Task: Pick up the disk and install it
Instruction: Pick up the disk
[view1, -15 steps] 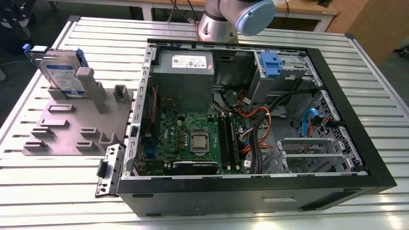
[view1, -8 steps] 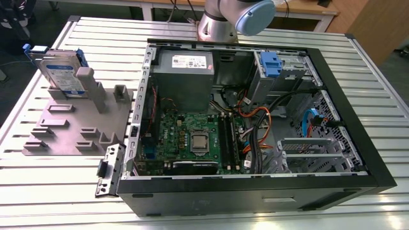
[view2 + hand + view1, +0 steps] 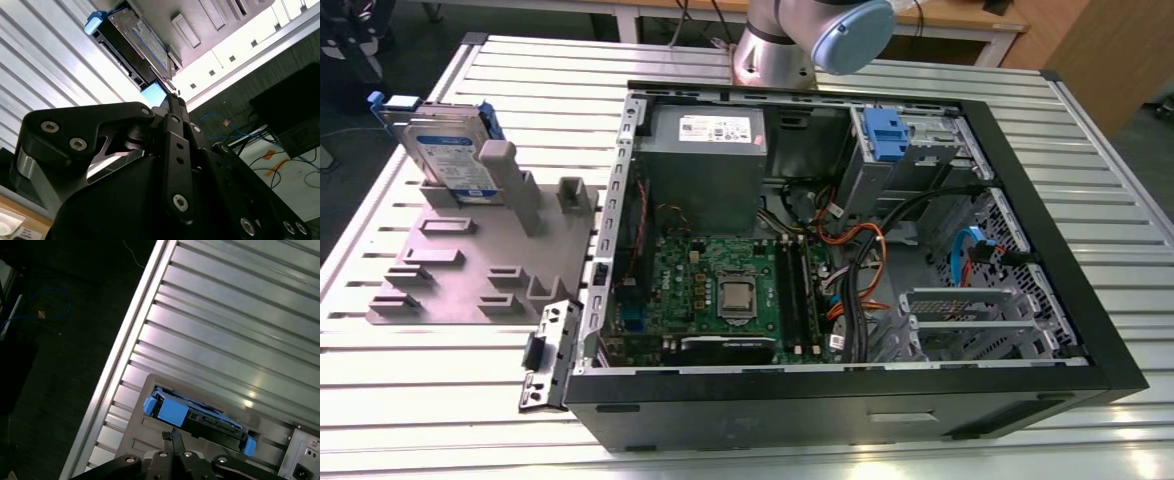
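The disk (image 3: 447, 150), a silver drive with a blue-and-white label in a blue bracket, stands on edge in a slot of the grey fixture plate (image 3: 467, 260) at the exterior view's left. Both wrist views look along the gripper toward it: the disk (image 3: 200, 415) shows its blue-ended top edge, and the disk (image 3: 142, 42) shows its labelled face. My gripper (image 3: 170, 436) hangs a short way off the disk, apart from it. Its black fingers meet at their tips, shut with nothing between them, as the gripper (image 3: 172, 97) also shows.
An open black computer case (image 3: 1107, 330) lies on the ribbed aluminium table (image 3: 480, 410), to the exterior view's right of the fixture. Inside are a grey power supply (image 3: 707, 150), the motherboard (image 3: 720, 290), cables and a drive bay with a blue latch (image 3: 886, 135). The table edge (image 3: 120, 350) borders dark floor.
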`<state>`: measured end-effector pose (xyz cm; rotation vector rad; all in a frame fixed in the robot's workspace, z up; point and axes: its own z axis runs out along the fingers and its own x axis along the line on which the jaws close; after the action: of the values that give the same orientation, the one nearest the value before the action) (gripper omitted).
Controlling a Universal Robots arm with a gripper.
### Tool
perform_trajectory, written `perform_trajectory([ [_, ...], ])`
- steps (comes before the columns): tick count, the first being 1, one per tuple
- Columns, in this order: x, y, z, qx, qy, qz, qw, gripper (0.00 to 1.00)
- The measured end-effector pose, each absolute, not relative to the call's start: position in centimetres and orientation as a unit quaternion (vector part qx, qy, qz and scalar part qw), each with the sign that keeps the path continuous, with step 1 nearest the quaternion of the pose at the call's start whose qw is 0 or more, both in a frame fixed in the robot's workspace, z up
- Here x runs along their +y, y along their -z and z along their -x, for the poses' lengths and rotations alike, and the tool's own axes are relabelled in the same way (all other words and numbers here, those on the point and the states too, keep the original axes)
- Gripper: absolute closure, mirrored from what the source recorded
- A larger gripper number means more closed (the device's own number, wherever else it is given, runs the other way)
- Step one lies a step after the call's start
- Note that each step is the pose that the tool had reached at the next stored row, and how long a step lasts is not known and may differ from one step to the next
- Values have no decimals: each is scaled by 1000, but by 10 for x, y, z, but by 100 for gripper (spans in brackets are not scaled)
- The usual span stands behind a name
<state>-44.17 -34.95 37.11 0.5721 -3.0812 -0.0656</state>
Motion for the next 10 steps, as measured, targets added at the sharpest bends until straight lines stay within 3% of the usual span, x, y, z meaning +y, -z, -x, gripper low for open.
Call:
perform_trajectory([
  [10,-350,-371,442,-975,21,-222,4,89],
])
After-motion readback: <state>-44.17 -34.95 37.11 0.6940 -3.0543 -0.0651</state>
